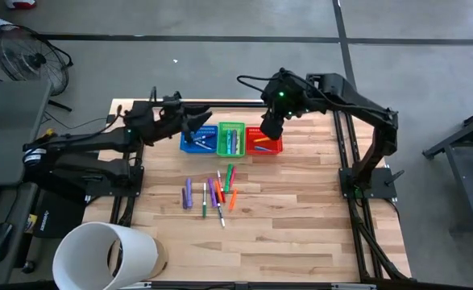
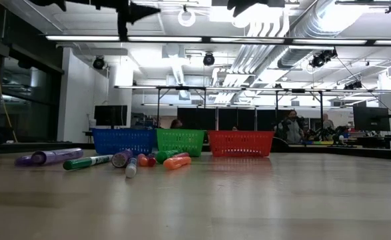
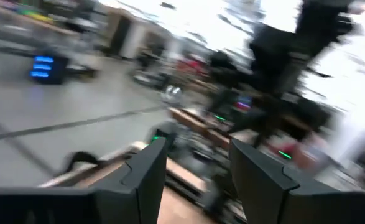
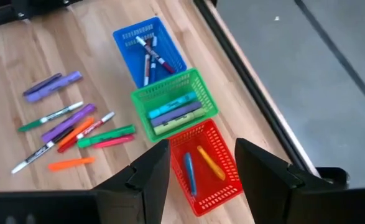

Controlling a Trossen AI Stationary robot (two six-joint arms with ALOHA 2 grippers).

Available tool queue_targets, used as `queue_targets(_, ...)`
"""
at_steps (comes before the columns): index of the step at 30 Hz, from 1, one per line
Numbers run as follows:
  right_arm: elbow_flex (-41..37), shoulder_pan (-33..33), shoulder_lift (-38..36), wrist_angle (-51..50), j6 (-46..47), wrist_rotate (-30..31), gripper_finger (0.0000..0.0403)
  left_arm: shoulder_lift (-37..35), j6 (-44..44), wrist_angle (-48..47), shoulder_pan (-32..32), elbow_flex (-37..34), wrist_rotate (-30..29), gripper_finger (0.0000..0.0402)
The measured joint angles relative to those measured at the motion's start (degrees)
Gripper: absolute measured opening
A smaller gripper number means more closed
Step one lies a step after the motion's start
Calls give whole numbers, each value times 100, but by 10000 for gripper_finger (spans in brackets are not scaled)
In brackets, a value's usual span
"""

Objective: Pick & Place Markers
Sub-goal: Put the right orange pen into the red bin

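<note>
The loose markers [image 1: 213, 194] lie scattered mid-surface, near of the three baskets [image 1: 231, 138] (a few are binned already), and look light, stiff and prone to roll, so pinch one across its barrel; both grippers, left gripper [image 1: 192, 122] and right gripper [image 1: 271, 127], hover open-jawed and empty.

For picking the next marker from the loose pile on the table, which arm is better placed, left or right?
Probably the left. Its open pincer sits above the blue basket, slightly closer to the loose markers than the open right pincer over the red basket.

Three baskets [image 1: 231, 138] in a row (some markers inside); markers [image 1: 212, 193] before them.
</note>
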Motion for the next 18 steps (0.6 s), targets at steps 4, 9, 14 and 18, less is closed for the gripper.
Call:
queue_targets(4, 0, 156, 0, 4, 249, 246, 169, -353, 106, 16, -4, 0, 1215, 172)
queue_targets(9, 0, 336, 32, 169, 1157, 241, 169, -794, 86, 14, -2, 0, 2294, 172)
queue_targets(14, 0, 645, 203, 354, 1930, 348, 170, -1345, -47, 4, -2, 0, 2755, 172)
queue_targets(18, 0, 913, 469, 474, 2369, 492, 169, -1724, -30, -118, -2, 0, 2869, 172)
